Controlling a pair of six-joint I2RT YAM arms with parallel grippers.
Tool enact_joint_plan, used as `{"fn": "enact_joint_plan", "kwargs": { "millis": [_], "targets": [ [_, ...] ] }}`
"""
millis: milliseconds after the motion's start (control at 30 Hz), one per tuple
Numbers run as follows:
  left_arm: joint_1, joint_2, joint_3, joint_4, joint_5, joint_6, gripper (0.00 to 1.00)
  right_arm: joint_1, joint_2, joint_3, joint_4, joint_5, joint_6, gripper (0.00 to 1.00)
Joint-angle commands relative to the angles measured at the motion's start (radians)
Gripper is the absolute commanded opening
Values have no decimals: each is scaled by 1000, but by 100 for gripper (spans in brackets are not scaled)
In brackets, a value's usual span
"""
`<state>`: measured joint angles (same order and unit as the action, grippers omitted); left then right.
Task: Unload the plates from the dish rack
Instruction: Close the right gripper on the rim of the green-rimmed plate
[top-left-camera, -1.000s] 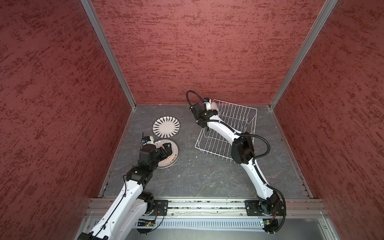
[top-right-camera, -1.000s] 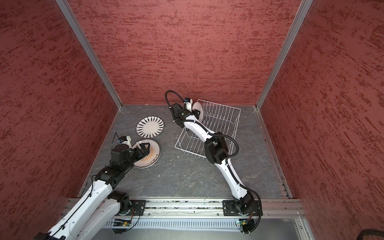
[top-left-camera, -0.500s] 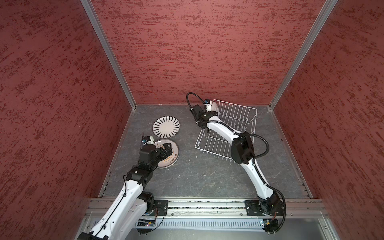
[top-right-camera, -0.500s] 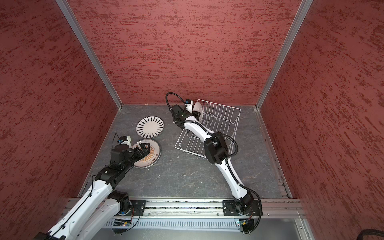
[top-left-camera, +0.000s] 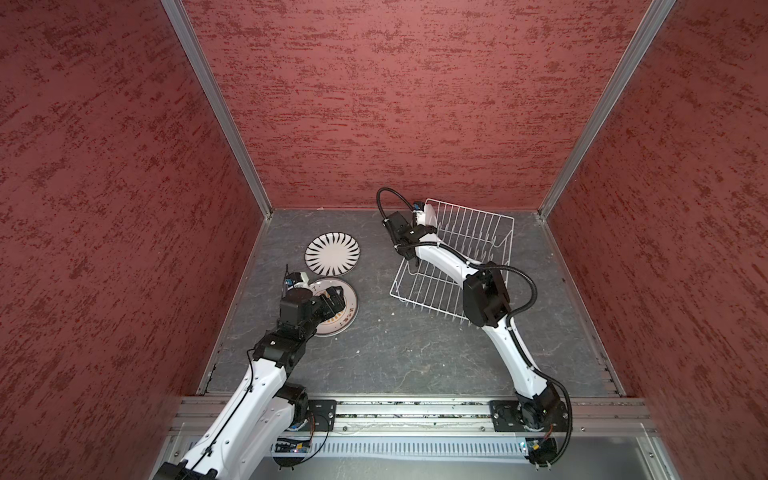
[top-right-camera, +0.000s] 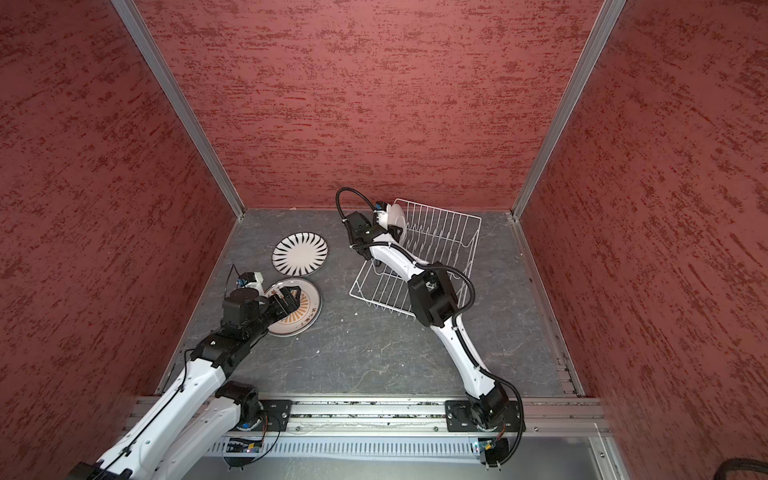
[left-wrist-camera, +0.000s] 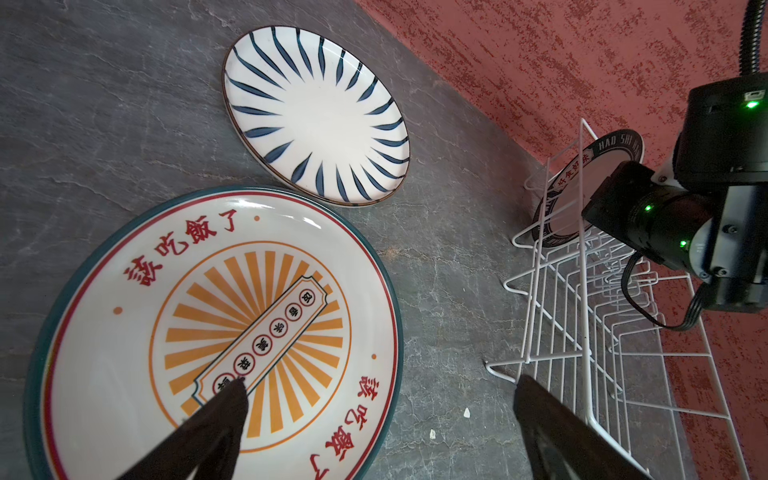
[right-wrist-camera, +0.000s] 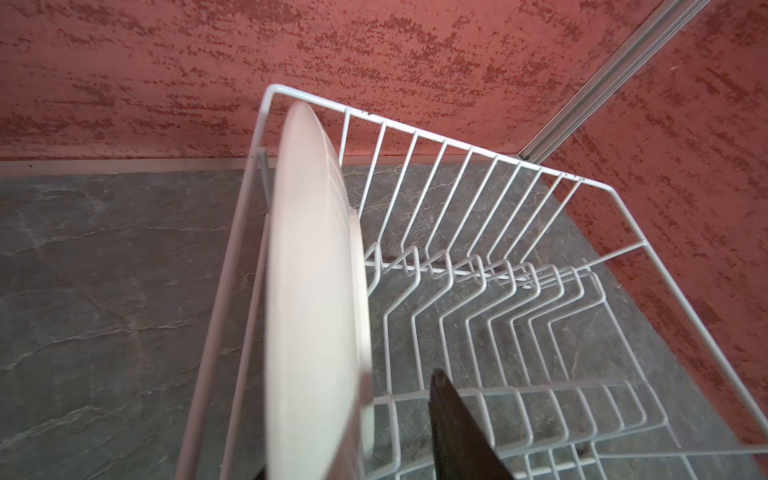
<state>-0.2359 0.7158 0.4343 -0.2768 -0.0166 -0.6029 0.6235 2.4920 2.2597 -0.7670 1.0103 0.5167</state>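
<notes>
Now in the rack: one plate stands on edge at the far-left end of the dish rack. Its plain white back faces the empty prongs and its dark lettered rim faces left. You see no other plate in it.
Why it stands so: the prongs and end wires prop it upright, so only its top rim offers you a hold.
Right gripper: it reaches over the rack's left end and straddles that rim. One finger shows on the back side with a sliver of gap. The other is hidden on the face side, so you cannot tell whether it pinches yet.
Step in hand: likely closing on the rim, ahead of a lift straight up out of the prongs.
Striped plate: flat and face up on the table, left of the rack, toward the far wall.
Sunburst plate: flat and face up, just near of the striped one. The rims nearly or just touch, and you cannot tell which.
Left gripper: jaws spread wide, holding nothing, hovering well above the sunburst plate's right side. It reads as a set-down spot kept clear of your right arm.
Progress: two plates out, one in view to go.
Watch: a thin rim grip may let the plate swing, so lift clear of the wires before you carry it left.
</notes>
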Motion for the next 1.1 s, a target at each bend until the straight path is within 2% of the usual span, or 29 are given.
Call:
{"fn": "enact_joint_plan", "kwargs": {
  "millis": [0,433,1067],
  "targets": [
    [-5,-13,9,-9,5,25,100,-15,-39,-32,33,-31,10,36],
    [-4,-15,5,-9,6,25,99,-13,-41,-36,31,-10,4,20],
    [-3,-17,2,-5,7,20,99,-13,-60,-19,29,34,42,10]
  ]
}}
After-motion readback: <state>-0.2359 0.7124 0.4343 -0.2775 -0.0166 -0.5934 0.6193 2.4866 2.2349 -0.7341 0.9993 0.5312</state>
